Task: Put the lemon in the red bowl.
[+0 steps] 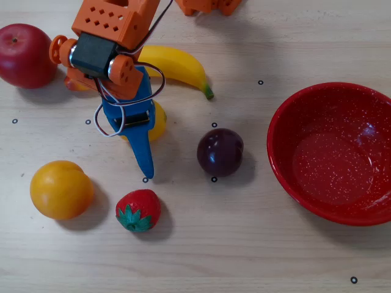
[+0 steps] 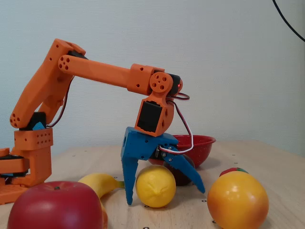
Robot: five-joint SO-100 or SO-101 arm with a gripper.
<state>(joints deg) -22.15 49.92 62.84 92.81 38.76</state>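
The gripper (image 2: 164, 198) stands over the lemon (image 2: 155, 186) with its two blue fingers spread apart, one on each side of the fruit. In the fixed view the straight finger (image 2: 128, 179) reaches down to the table at the lemon's 9 o'clock side, and the other finger slants out toward 4 o'clock with a gap between it and the fruit. So the pincer is released and does not yet squeeze anything. The lemon rests on the wooden table (image 1: 244, 256).

In the overhead view the lemon (image 1: 158, 122) is mostly hidden under the blue gripper (image 1: 145, 146); only its right edge shows. The red bowl (image 1: 333, 152) sits well apart, at 3 o'clock from the lemon, and is empty. Between them lies a dark plum (image 1: 220, 151). A banana (image 1: 174, 66) lies at 12 o'clock of the lemon, a red apple (image 1: 25, 55) at 10 o'clock, an orange (image 1: 61, 189) at 8 o'clock, and a strawberry (image 1: 138, 210) at 6 o'clock.
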